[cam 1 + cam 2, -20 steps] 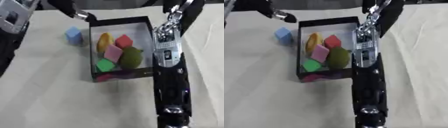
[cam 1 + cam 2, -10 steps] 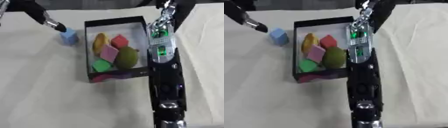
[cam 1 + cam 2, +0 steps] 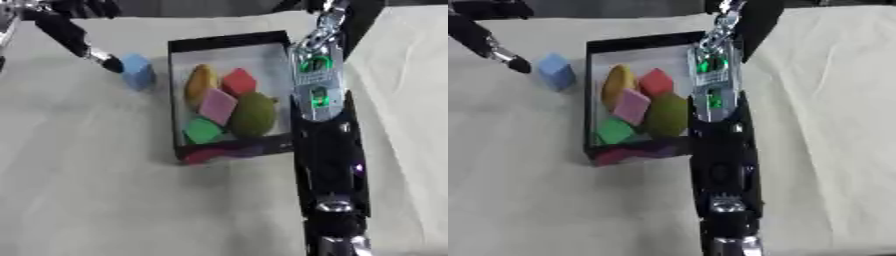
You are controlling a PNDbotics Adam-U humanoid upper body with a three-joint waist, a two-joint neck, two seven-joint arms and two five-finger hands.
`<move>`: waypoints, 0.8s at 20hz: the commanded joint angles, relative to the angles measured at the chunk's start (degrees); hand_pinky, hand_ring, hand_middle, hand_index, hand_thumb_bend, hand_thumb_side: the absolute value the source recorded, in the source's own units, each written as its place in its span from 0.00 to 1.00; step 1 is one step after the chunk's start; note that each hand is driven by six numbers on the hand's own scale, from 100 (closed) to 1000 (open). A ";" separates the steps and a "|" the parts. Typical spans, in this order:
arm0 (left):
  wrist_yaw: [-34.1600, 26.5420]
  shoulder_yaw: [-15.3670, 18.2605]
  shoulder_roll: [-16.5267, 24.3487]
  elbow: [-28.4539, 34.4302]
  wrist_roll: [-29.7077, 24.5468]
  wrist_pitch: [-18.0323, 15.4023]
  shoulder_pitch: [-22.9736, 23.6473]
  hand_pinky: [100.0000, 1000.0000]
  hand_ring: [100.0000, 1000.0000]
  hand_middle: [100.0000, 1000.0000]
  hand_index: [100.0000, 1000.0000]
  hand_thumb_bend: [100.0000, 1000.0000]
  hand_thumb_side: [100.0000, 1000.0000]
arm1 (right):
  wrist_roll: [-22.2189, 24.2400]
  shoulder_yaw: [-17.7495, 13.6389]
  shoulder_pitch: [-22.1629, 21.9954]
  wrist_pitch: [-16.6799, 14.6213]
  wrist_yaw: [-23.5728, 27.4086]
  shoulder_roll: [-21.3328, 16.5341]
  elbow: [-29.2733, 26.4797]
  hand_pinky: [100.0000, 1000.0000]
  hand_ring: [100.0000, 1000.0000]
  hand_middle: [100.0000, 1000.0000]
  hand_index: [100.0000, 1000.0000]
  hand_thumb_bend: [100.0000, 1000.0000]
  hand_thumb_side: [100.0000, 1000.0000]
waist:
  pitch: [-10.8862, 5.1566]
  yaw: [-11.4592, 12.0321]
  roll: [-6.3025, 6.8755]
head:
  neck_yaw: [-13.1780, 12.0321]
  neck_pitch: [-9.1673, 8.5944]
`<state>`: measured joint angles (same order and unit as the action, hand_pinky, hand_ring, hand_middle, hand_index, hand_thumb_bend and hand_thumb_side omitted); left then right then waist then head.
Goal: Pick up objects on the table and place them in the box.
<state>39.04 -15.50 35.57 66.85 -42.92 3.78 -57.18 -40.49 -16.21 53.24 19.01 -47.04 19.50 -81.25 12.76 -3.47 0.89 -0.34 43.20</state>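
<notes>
The blue cube [image 3: 137,70] sat on the desk [image 3: 87,190], just left of the box [image 3: 226,42] and outside it; it was the only loose piece in sight. The left robot hand [image 3: 77,35] reached in from the upper left corner, one dark finger stretched out straight with its tip [image 3: 112,64] touching or just short of the cube's left face; nothing was curled round the cube. So the cube lay to the right of that fingertip, between it and the box wall; the cube had no long axis to speak of. The right arm [image 3: 322,130] ran along the box's right side toward the top edge; its robot hand was at the box's upper right corner. The left was plainly nearer, and the coming grasp would likely fall to it. Inside the box lay a yellow piece [image 3: 201,83], a red block [image 3: 238,81], a pink block [image 3: 217,106], a green block [image 3: 202,130] and an olive fruit [image 3: 254,115].
</notes>
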 commanded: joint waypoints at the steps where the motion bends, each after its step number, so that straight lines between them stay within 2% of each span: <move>1: 2.60 -0.08 0.04 -1.80 1.04 1.59 -1.74 0.80 0.83 0.75 0.85 0.89 0.48 | -0.52 0.28 0.93 0.14 0.39 -0.44 -0.48 0.81 0.70 0.71 0.80 0.00 0.68 | -0.07 -0.13 -0.45 | -0.11 -0.82; 6: 4.97 -0.20 -1.53 -5.19 1.91 1.29 -2.24 0.81 0.83 0.76 0.86 0.91 0.50 | -0.73 0.32 0.72 0.08 0.76 -0.44 -0.57 0.81 0.70 0.71 0.80 0.00 0.68 | 0.11 -0.50 -0.30 | -0.17 -1.12; 16: 10.02 0.06 -3.90 -9.63 3.42 2.11 -2.79 0.79 0.79 0.67 0.78 0.96 0.59 | -0.86 0.34 0.69 0.01 1.22 -0.40 -0.48 0.81 0.70 0.71 0.80 0.00 0.69 | 0.52 -0.91 -0.24 | -0.28 -1.34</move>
<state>48.33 -16.06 30.97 57.14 -40.01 5.73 -58.42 -40.90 -16.20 52.93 18.80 -46.04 19.49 -81.14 13.26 -4.37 0.89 -0.39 42.65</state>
